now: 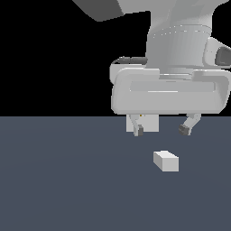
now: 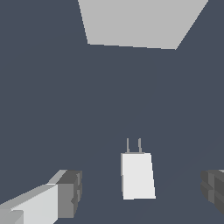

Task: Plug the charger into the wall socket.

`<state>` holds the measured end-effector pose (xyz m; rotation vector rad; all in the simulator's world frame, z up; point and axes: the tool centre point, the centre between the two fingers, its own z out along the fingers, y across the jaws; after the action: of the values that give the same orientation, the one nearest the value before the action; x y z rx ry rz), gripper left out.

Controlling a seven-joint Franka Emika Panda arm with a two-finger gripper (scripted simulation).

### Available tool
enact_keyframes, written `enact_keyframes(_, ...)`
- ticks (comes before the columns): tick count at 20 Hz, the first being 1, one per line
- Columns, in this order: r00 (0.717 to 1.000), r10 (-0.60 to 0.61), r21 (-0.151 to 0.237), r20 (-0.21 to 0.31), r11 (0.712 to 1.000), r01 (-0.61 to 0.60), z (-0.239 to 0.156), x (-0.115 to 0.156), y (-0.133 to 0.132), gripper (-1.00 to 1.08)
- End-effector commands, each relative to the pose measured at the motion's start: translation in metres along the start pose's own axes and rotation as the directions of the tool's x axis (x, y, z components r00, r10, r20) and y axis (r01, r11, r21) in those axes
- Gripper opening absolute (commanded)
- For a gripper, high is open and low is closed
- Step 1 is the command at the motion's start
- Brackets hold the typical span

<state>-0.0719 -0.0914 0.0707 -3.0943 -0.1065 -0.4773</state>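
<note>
Now: white Panda claw (image 1: 164, 130) hangs above dark slate-blue floor (image 1: 54, 180), dark-padded fingers (image 1: 139, 131) spread wide, holding nothing. Small light grey brick-shaped charger (image 1: 166, 161) lies flat on floor, nearer than claw, below gap between fingers, touching neither. Wrist view shows two thin prongs (image 2: 133, 145) on charger end, aimed toward flat light grey square wall socket panel (image 1: 151, 123). Socket stands upright farther back, partly hidden behind finger at exterior view's left, well apart from charger.

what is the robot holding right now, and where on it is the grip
Nothing is held. The gripper hangs open above the floor, and the small light grey brick-shaped charger lies free below, between the spread jaws and untouched.
</note>
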Motion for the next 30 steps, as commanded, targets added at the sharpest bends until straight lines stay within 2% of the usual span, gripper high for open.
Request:
enact_keyframes(1,1.000,-0.004,0.002,-0.011,1.000,0.004,0.003,-0.002,0.002,1.00)
enact_keyframes(12,1.000,-0.005,0.003,-0.017,1.000,0.005,0.010,-0.006,0.005,1.00)
enact_keyframes(23,1.000,-0.007,0.003,-0.020,1.000,0.007,0.048,-0.018,0.006,1.00)
enact_keyframes(29,1.000,-0.008,0.004,-0.021,1.000,0.008,0.055,-0.021,0.006,1.00)
enact_keyframes(30,1.000,-0.008,0.004,-0.021,1.000,0.008,0.055,-0.021,0.006,-1.00)
